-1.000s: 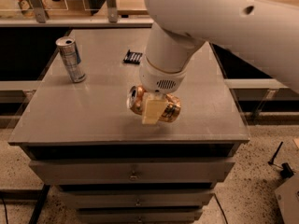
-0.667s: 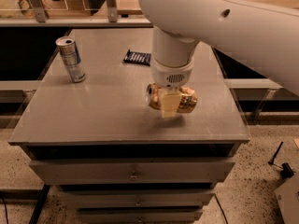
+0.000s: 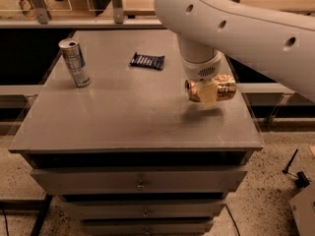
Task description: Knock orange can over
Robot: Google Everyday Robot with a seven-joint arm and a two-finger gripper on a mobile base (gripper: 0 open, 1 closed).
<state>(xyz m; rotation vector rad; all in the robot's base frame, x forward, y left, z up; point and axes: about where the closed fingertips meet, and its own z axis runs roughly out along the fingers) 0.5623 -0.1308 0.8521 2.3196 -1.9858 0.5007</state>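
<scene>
The orange can (image 3: 224, 88) lies on its side, crosswise in my gripper (image 3: 208, 95) a little above the right part of the grey cabinet top (image 3: 123, 117). Its silver end faces left and its shadow falls on the surface just below. A pale finger (image 3: 208, 99) crosses the can's front, and the gripper is opening around the can. The white arm comes down from the upper right and hides the can's upper side.
A taller silver-and-blue can (image 3: 75, 63) stands upright at the back left. A dark snack packet (image 3: 147, 61) lies flat at the back middle. The cabinet's right edge (image 3: 248, 117) is close to the gripper. Drawers are below the top.
The gripper has moved right and slightly back across the cabinet top, carrying the sideways orange can with it. The silver-and-blue can and the packet have not moved.
</scene>
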